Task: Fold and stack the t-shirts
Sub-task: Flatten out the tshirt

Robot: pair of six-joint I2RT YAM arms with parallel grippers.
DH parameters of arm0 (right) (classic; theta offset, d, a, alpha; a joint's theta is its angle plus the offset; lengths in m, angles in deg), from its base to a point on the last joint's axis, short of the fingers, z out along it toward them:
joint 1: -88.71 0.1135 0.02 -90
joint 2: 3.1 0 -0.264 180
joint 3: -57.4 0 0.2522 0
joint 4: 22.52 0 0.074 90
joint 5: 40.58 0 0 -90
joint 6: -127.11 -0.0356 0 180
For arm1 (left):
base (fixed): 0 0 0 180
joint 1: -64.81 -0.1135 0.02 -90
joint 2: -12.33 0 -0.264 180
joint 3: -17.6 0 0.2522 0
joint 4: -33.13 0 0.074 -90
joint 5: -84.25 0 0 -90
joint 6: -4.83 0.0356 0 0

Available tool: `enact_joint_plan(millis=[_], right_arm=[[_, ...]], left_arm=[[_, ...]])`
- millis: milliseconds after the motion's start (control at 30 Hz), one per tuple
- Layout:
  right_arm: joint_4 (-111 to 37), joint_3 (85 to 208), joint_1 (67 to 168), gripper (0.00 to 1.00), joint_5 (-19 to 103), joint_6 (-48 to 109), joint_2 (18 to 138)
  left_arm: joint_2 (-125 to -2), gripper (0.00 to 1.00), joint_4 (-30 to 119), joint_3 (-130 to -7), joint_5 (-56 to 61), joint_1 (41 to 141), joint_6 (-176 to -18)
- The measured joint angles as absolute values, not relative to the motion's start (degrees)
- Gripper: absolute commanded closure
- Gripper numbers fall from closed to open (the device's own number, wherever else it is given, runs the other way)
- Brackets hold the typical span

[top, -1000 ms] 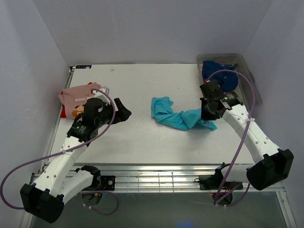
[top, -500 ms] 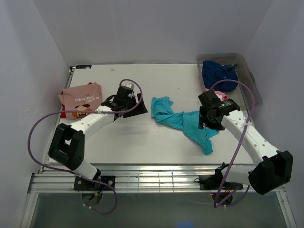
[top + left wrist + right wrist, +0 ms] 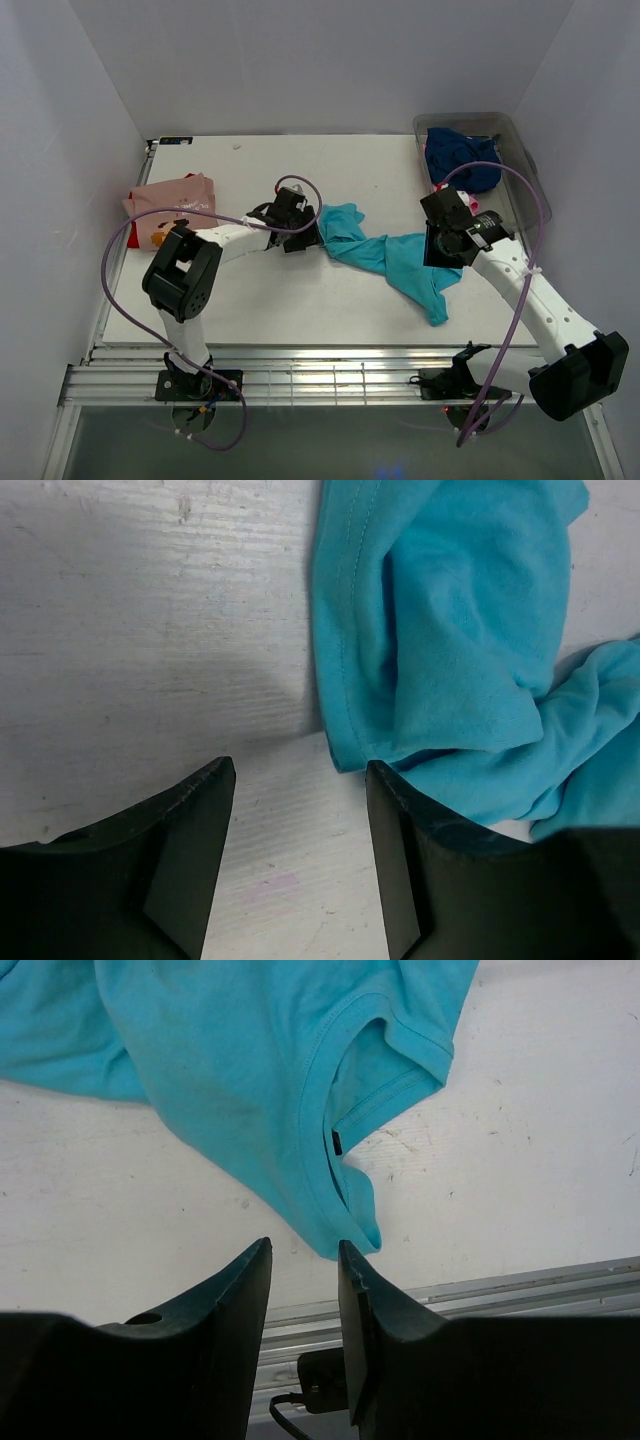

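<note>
Left gripper (image 3: 300, 780): the jaws stand moderately apart with only bare table between them. The tip of one finger sits just beside the stitched hem corner of the turquoise t-shirt (image 3: 450, 630). No cloth is pinched.

Right gripper (image 3: 304, 1250): the jaws are parted by a narrow gap and hold nothing. A pointed fold of the same shirt, next to its ribbed neckline, lies just ahead of the tips.

Location: the turquoise t-shirt lies bunched and twisted across the middle of the table (image 3: 250, 300). It runs from the centre toward the right edge, with one tail trailing toward the near edge. The left gripper is at its left end and the right gripper is over its right part.

Other items: the salmon-pink t-shirt (image 3: 170, 200) lies flat by the left edge, with a sliver of red cloth (image 3: 133, 235) showing beneath it. The navy t-shirt (image 3: 460, 155) is heaped in the clear tub (image 3: 527, 180) at the far right corner.

Handling assessment: the shirt looks like thin, limp jersey, so it is probably light and will sag and drag instead of holding its shape. Breakage is not a concern, but a shallow bite on a single layer may slip. The recommended holds are the hem corner and the seam beside the neckline, where doubled stitching gives more to grip. The shirt will probably need spreading flat before any fold.
</note>
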State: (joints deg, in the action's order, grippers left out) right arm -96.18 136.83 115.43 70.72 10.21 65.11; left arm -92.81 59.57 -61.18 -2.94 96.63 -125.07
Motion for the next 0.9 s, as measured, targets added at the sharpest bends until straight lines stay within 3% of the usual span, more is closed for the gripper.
enact_joint_plan(millis=[467, 567, 600, 633, 733, 867, 900], right_arm=[[-96.29, 134.47, 115.43, 0.65, 69.89, 10.02, 63.05], [-96.13, 133.22, 115.43, 0.66, 69.19, 10.02, 63.05], [-96.16, 132.85, 115.43, 0.66, 68.93, 10.02, 63.07], [-96.11, 132.48, 115.43, 0.66, 68.71, 9.99, 63.12], [-96.02, 131.71, 115.48, 0.65, 68.25, 9.75, 63.36], [-95.91, 131.25, 115.48, 0.65, 67.84, 9.40, 63.38], [-95.87, 131.25, 115.48, 0.65, 67.79, 9.36, 63.36]], left_arm=[[-97.09, 0.35, 55.27, -62.93, -1.58, 97.39, -127.01], [-98.45, 0.40, 54.50, -64.19, -1.39, 97.89, -127.56], [-98.91, 0.43, 54.13, -64.61, -1.36, 98.07, -127.80], [-99.22, 0.56, 53.91, -64.83, -1.36, 98.24, -127.86], [-100.00, 0.75, 53.91, -64.98, -1.41, 98.72, -128.41], [-100.46, 0.99, 54.22, -65.00, -1.25, 98.83, -128.43], [-100.48, 1.00, 54.31, -65.00, -1.21, 98.83, -128.59]])
